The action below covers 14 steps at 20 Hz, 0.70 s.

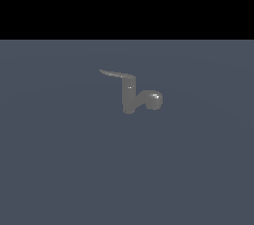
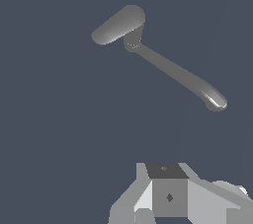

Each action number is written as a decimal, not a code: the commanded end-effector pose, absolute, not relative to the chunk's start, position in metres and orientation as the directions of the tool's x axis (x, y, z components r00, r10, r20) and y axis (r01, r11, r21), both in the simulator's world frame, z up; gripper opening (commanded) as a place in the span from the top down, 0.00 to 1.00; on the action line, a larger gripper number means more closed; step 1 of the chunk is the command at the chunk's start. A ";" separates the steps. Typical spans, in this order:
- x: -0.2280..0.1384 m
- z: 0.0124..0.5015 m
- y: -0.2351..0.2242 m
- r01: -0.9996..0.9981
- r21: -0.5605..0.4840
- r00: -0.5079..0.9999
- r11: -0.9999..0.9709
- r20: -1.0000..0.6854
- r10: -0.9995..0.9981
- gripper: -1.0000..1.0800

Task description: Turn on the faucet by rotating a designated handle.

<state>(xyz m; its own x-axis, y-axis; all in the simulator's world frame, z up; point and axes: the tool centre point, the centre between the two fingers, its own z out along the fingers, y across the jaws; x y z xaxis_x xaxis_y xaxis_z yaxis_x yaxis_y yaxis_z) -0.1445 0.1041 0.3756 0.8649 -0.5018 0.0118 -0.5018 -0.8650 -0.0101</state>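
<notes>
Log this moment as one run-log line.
phase: approach | gripper: above faucet, no contact, jaw state unclear | handle: untouched, points to exterior view's left | spout: to exterior view's right

Faucet point(image 1: 130, 97): dull mid-grey body, unpatterned; spout point(image 1: 153, 99) the same grey with a small glossy white highlight. Handle point(image 1: 115, 74): lighter grey blade, plain. Ground surface point(image 1: 59, 159): uniform slate blue-grey. Backdrop above point(image 1: 149, 1): flat black. Gripper point(image 2: 168, 193): pale grey and white panels, one dark-grey face.
</notes>
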 end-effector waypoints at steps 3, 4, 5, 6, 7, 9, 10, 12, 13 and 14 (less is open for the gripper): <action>-0.119 0.354 0.114 -0.581 -0.013 0.814 -0.814 0.009 -0.581 1.00; -0.114 0.349 0.115 -0.597 -0.013 0.802 -0.802 0.008 -0.597 1.00; -0.108 0.345 0.117 -0.613 -0.013 0.790 -0.790 0.008 -0.613 1.00; -0.103 0.340 0.118 -0.629 -0.013 0.777 -0.777 0.007 -0.629 1.00; -0.097 0.335 0.120 -0.644 -0.013 0.765 -0.765 0.006 -0.644 1.00; -0.086 0.326 0.122 -0.674 -0.014 0.739 -0.739 0.005 -0.674 1.00; -0.081 0.322 0.123 -0.688 -0.014 0.726 -0.726 0.005 -0.688 1.00; -0.070 0.313 0.124 -0.716 -0.014 0.698 -0.698 0.004 -0.716 1.00; -0.064 0.309 0.125 -0.729 -0.014 0.685 -0.684 0.003 -0.729 1.00; -0.059 0.304 0.125 -0.742 -0.014 0.670 -0.670 0.003 -0.742 1.00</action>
<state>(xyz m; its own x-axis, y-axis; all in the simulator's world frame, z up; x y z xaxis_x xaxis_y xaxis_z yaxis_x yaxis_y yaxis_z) -0.0671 0.1244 0.3110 0.6925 -0.7214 0.0034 -0.7213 -0.6925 -0.0128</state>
